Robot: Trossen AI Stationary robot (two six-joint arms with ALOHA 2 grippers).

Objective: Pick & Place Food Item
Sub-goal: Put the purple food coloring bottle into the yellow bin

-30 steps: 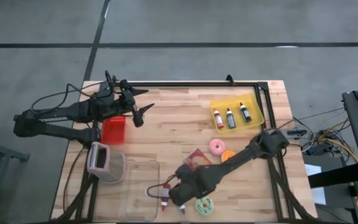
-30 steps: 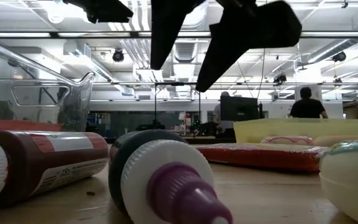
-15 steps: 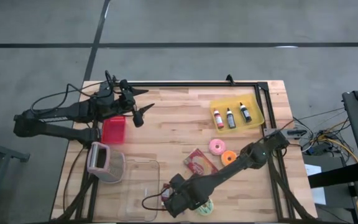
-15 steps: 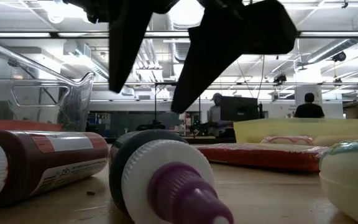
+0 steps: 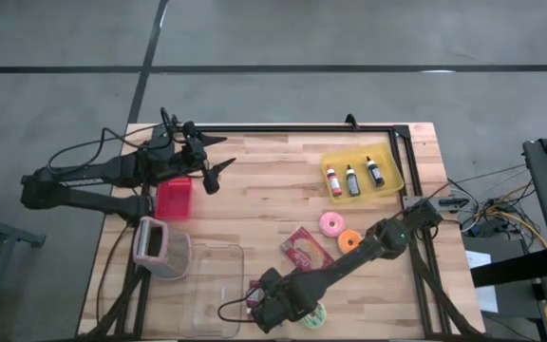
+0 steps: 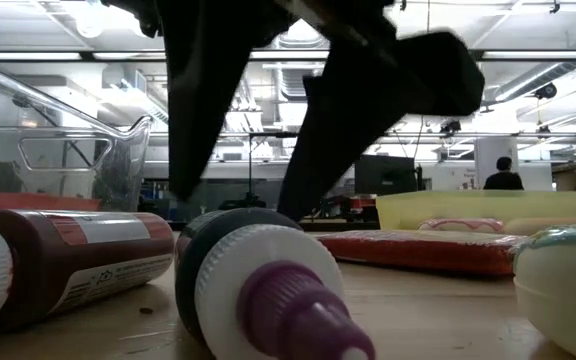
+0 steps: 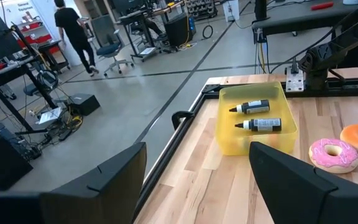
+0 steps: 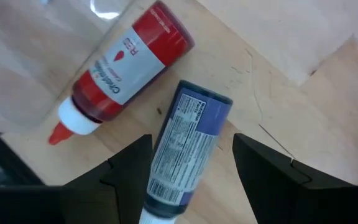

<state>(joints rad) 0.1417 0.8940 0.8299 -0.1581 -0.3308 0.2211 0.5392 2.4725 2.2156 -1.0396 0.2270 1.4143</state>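
The wooden table (image 5: 254, 204) fills the centre of the high view, with a black frame along its upper and right edges. The left arm lies across the upper left of that view, and its left gripper (image 5: 215, 163) hangs over the table's upper left part with its jaws spread wide and nothing between them. The right arm runs diagonally from the right edge down to the lower middle, where the right gripper (image 8: 190, 163) stands over the blue-labelled bottle (image 8: 185, 144); its jaws are spread to either side of that bottle and do not press on it. In the low view the two dark fingers (image 6: 203, 110) come down from the top of the frame just behind the bottle's white cap and purple tip. A clear plastic container (image 5: 212, 285) sits at the lower left of the table, with a pink-rimmed container (image 5: 160, 247) beside it and a red box (image 5: 174, 198) above that. A yellow tray (image 5: 392, 160) at the upper right holds three small bottles. A red flat packet (image 5: 302, 249) lies near the centre. A pink donut (image 5: 331, 224) and an orange donut (image 5: 348, 238) lie touching, right of the packet. The red-labelled bottle (image 8: 126, 71) lies on its side just beside the blue-labelled one, at the clear container's edge.
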